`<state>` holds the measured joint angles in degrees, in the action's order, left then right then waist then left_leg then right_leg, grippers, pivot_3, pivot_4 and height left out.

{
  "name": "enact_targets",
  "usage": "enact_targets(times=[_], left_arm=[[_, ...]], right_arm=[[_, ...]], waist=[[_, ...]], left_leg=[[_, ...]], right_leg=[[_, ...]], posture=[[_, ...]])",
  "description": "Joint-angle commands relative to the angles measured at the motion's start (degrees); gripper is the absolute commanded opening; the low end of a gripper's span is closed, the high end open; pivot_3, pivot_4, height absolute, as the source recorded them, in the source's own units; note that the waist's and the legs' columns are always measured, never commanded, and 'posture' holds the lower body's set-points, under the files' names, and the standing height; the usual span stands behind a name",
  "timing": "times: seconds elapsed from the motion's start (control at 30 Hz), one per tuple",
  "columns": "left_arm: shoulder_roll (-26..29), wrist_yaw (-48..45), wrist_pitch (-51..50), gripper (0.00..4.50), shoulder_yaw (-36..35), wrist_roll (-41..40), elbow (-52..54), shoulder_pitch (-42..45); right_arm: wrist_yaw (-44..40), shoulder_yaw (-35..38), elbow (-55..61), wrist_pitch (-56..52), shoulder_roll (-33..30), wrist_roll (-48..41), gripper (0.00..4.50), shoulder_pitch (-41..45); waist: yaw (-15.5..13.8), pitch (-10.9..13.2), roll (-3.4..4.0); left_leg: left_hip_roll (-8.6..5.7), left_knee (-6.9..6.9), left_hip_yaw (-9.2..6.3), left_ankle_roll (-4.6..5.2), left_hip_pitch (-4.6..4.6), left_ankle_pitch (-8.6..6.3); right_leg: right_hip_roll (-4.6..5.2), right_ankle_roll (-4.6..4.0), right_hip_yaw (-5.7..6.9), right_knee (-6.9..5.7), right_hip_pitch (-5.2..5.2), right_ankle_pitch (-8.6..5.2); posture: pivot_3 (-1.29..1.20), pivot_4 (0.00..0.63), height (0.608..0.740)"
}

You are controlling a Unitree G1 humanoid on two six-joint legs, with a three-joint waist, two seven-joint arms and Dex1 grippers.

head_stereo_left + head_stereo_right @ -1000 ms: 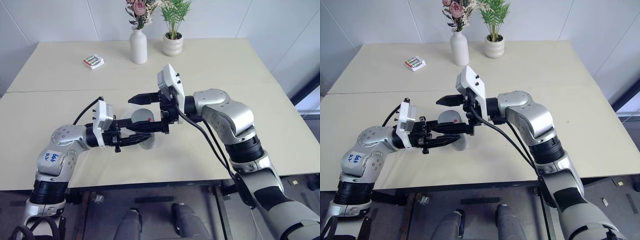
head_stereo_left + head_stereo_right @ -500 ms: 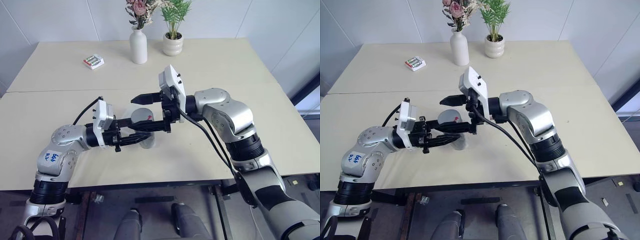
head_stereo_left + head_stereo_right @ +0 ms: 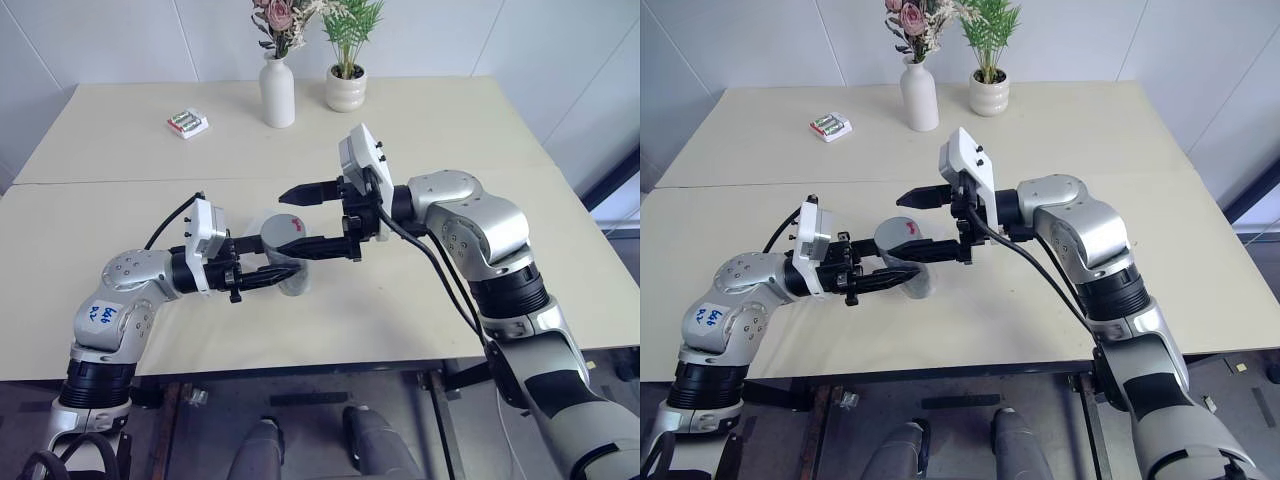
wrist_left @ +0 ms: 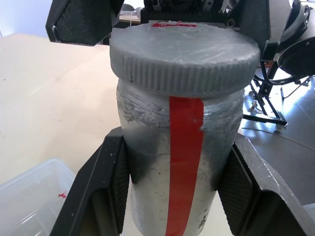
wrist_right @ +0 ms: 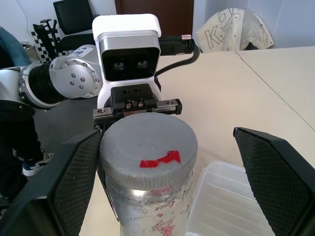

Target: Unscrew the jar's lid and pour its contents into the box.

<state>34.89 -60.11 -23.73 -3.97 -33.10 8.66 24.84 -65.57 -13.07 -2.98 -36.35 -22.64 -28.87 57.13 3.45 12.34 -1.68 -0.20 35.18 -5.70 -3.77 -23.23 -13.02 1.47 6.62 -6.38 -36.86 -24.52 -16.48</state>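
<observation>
Seen from the head camera, the jar (image 3: 278,238) is held above the table (image 3: 440,130), clenched on its body by the left gripper (image 3: 268,270). The right gripper (image 3: 308,220) is spread wide either side of the lid (image 3: 268,228).

In the left wrist view, the lid (image 4: 184,56) is seated on the jar (image 4: 180,162), a red stripe (image 4: 183,162) marked down its side.

In the right wrist view, the box (image 5: 231,201) is seen just beside the jar.

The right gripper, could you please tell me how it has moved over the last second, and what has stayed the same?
The right gripper, open, has drawn back from the lid toward the robot's right, but its fingers still straddle it. The left gripper stays shut on the jar, lid still on. The box has not moved.
</observation>
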Motion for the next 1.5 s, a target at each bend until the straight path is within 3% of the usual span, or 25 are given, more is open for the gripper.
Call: enact_targets(times=[0.03,0.5,0.67,1.1,1.5], left_arm=[[0.46,-1.26,0.82,2.22,-0.53,-1.09,2.42,0.09],[0.40,-1.37,0.72,2.22,-0.81,-0.89,2.33,0.18],[0.60,-1.42,0.61,2.22,-0.94,-0.83,2.30,0.18],[0.24,-1.44,0.70,2.22,-0.57,-0.73,1.99,0.72],[0.12,-0.98,0.58,2.22,-0.75,-0.97,2.81,0.03]], right_arm=[[0.93,4.34,-0.66,0.78,-2.50,0.24,4.45,-0.16],[-1.48,7.54,-4.64,1.74,-7.71,1.01,4.45,-1.41],[-4.56,10.11,-1.16,-0.62,-8.82,-3.18,4.45,-2.65],[0.46,5.69,8.16,-4.78,-0.69,-5.94,4.45,-1.88],[4.21,0.16,4.84,-4.13,4.41,-1.45,4.45,0.78]], waist=[[-0.02,0.00,0.00],[-0.01,0.00,0.00],[-0.04,0.00,0.00],[-0.07,0.00,0.00],[0.01,0.00,0.00]], left_leg=[[0.00,0.00,0.00,0.00,0.00,0.00],[0.00,-0.01,0.03,0.00,0.00,0.00],[-0.01,-0.01,0.03,0.00,0.00,0.00],[0.00,0.00,0.01,0.00,0.00,0.00],[0.00,0.00,0.01,0.00,0.00,0.00]], right_leg=[[0.00,0.00,0.00,0.00,0.00,0.00],[-0.01,0.00,-0.02,0.01,0.00,0.00],[-0.01,0.00,-0.02,0.02,0.01,0.00],[0.00,0.00,-0.01,0.00,0.01,0.00],[0.01,0.00,-0.01,0.00,0.00,0.00]], posture=[[0.00,0.150,0.740],[0.00,0.150,0.740],[0.00,0.150,0.740],[0.00,0.150,0.740],[0.00,0.150,0.740]])
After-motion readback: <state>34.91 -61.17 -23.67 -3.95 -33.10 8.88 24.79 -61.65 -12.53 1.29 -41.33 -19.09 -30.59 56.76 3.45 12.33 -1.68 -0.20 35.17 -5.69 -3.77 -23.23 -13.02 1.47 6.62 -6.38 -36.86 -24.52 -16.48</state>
